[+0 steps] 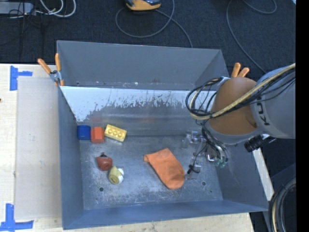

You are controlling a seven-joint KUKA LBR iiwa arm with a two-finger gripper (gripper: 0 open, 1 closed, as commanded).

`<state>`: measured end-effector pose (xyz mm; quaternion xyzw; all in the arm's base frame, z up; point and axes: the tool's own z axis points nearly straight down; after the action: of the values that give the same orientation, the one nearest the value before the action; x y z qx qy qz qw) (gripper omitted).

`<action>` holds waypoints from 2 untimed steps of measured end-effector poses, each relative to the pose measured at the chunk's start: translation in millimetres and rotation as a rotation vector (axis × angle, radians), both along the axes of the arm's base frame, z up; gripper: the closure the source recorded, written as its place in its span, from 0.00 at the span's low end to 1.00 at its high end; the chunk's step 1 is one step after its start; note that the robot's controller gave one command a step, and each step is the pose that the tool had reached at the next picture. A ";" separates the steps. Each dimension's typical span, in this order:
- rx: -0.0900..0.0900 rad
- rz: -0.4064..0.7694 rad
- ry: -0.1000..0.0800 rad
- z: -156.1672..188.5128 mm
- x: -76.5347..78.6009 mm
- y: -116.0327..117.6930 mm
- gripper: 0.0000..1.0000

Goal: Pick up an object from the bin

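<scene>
The gripper (192, 167) hangs low in the lower right of the frame, its tip just beside, perhaps touching, the right edge of an orange cloth (166, 168). Whether it is spread or pressed together cannot be told, because the wrist hardware and cables (205, 100) cover that part. Nothing is seen pinched in it. The cloth lies crumpled and flat on the floor of the grey metal bin (145, 81), right of centre, with its long side running from the upper left down to the lower right. It is the nearest thing to the tool, and its raised, folded edge on the gripper's side looks like the reason for coming down there: a soft rim gives something to nip, where the flat middle would not. Further left, well apart from the cloth, a dark red lump (104, 162) and a pale yellow roll (115, 176) lie close together. Above them, against the back wall at the left, a yellow studded brick (115, 133), an orange block (97, 135) and a blue block (84, 132) stand in a row. They are far enough off that none should get in the way of a pick at the cloth.
</scene>
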<state>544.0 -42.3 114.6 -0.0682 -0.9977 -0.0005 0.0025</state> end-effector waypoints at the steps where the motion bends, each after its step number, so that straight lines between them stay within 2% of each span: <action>1: 0.004 0.212 0.006 -23.2 -21.7 29.3 0.00; 2: 0.000 0.048 -0.001 -43.9 -41.2 56.3 1.00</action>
<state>502.8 14.0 70.7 -0.0443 -0.9990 -0.0003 0.0019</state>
